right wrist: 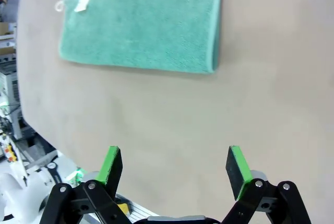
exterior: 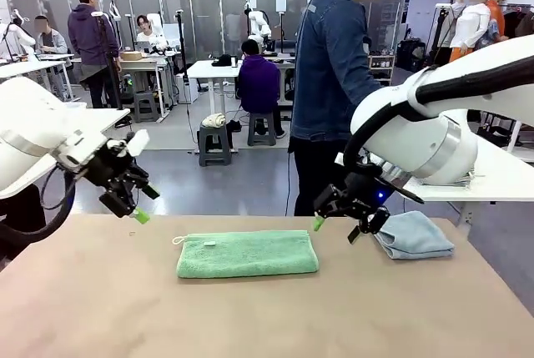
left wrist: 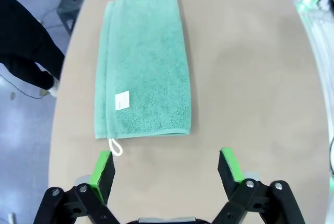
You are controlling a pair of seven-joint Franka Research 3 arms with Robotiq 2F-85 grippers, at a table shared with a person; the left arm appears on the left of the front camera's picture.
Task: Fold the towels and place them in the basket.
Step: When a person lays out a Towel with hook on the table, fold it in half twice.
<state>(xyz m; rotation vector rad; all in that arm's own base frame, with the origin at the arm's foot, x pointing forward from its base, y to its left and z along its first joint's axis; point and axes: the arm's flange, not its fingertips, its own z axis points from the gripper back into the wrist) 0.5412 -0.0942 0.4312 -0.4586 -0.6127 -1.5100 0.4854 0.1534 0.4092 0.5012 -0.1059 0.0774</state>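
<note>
Both grippers hang empty above the table (exterior: 83, 308). The left gripper (exterior: 143, 205) and the right gripper (exterior: 336, 229) each have their green pads spread wide, with nothing between them. They flank the mint green towel (exterior: 247, 254), one off each short end, and neither touches it.

That towel lies flat near the middle of the table as a neat long rectangle. Stacked layers run along one long edge, so I judge its folding at least partly done. The blue-grey towel (exterior: 415, 235) sits at the table's far right edge, just beyond my right gripper. It looks doubled over but softer and less square, and I cannot tell whether it counts as finished. Neither towel has gone into the basket yet, so the placing is all ahead of me, and perhaps another fold as well.

From the front view I get the overall layout: both arms, both towels, and a person (exterior: 334, 66) standing at the far side. My left wrist view adds the fine detail, namely the white label (left wrist: 121, 100), the corner loop (left wrist: 116, 147) nearest my pads, and the layered edge. My right wrist view looks across the near long edge, with the label and loop at the upper left.
</note>
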